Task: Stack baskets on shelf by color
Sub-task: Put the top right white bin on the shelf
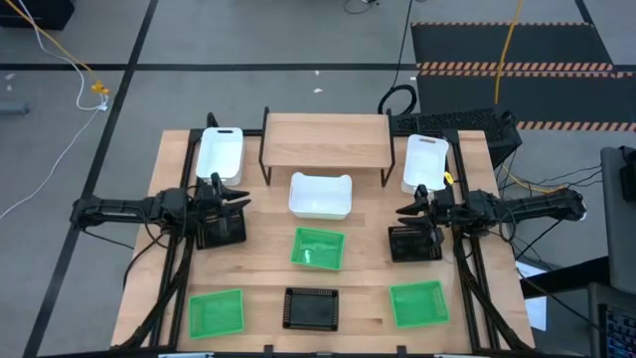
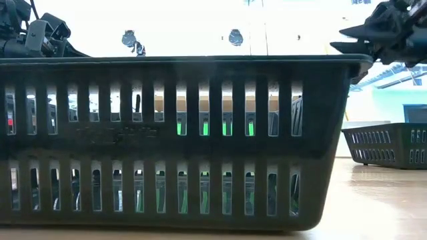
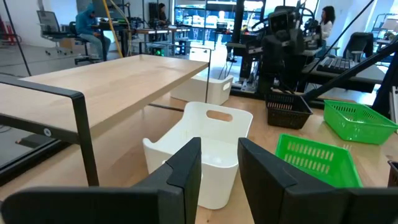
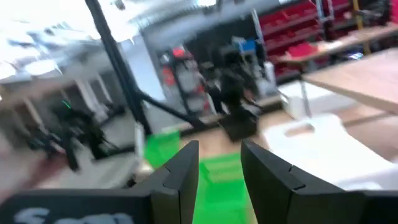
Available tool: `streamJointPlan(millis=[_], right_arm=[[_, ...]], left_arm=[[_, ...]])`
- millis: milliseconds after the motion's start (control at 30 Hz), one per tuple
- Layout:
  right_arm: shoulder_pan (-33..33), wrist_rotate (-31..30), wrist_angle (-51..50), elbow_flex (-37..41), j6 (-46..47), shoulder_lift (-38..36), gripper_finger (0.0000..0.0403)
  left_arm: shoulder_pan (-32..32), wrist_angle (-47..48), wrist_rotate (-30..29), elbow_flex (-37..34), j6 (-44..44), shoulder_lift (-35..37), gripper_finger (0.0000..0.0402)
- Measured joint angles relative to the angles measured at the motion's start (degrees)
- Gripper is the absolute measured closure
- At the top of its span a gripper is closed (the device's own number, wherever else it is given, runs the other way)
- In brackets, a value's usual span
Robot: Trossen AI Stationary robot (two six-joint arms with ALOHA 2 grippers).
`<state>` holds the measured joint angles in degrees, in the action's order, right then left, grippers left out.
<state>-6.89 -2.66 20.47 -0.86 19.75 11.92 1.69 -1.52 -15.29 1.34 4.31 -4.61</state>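
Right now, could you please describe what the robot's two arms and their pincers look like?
Both arms are dark, jointed and slim, with black cables running along them. The left pincer and the right pincer each end in two flat, matte black, wedge-shaped fingers. No markings are readable.

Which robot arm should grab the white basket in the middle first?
Probably the left. In the high view the left hand is a little nearer the middle white basket, and its wrist view looks straight at that basket past open fingers. The right hand, also open, hovers near a black basket.
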Motion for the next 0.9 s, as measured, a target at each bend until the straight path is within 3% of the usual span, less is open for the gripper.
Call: streamJointPlan(millis=[133, 200, 300, 367, 467, 600, 767, 900], right_arm=[[-0.3, -6.2, 10.3, -0.3, 0.9, 2.7, 0.0289], [-0.3, -6.6, 11.8, -0.8, -3.9, 3.7, 0.0289], [-0.3, -6.5, 11.9, -2.4, -6.6, 5.2, 0.0289], [-0.3, -8.7, 6.4, -4.8, -7.7, 6.4, 0.0289], [-0.3, -18.9, -8.8, -13.3, -8.1, 9.2, 0.0289], [-0.3, -32.1, -33.9, -28.1, -5.8, 16.5, 0.0289], [0.4, -34.9, -59.7, -45.3, -1.3, 26.9, 0.0288], [3.1, -34.0, -78.3, -52.8, 3.4, 35.2, 0.0287]], left_arm=[[0.0, 0.0, 0.0, 0.0, 0.0, 0.0, 0.0295], [0.0, 0.0, 0.0, 0.0, 0.0, 0.0, 0.0295], [0.0, -0.1, -0.3, 0.0, 0.0, 0.0, 0.0295], [-0.2, -0.3, -1.6, 0.0, -0.1, 0.0, 0.0295], [-0.8, -1.2, -5.2, 0.0, -2.7, 0.0, 0.0295], [-1.8, -7.6, -7.5, 0.0, -12.5, 0.0, 0.0295], [-2.4, -12.9, -7.5, 0.0, -17.9, 0.0, 0.0295], [-2.4, -16.0, -7.5, 0.0, -19.2, 0.0, 0.0295]])
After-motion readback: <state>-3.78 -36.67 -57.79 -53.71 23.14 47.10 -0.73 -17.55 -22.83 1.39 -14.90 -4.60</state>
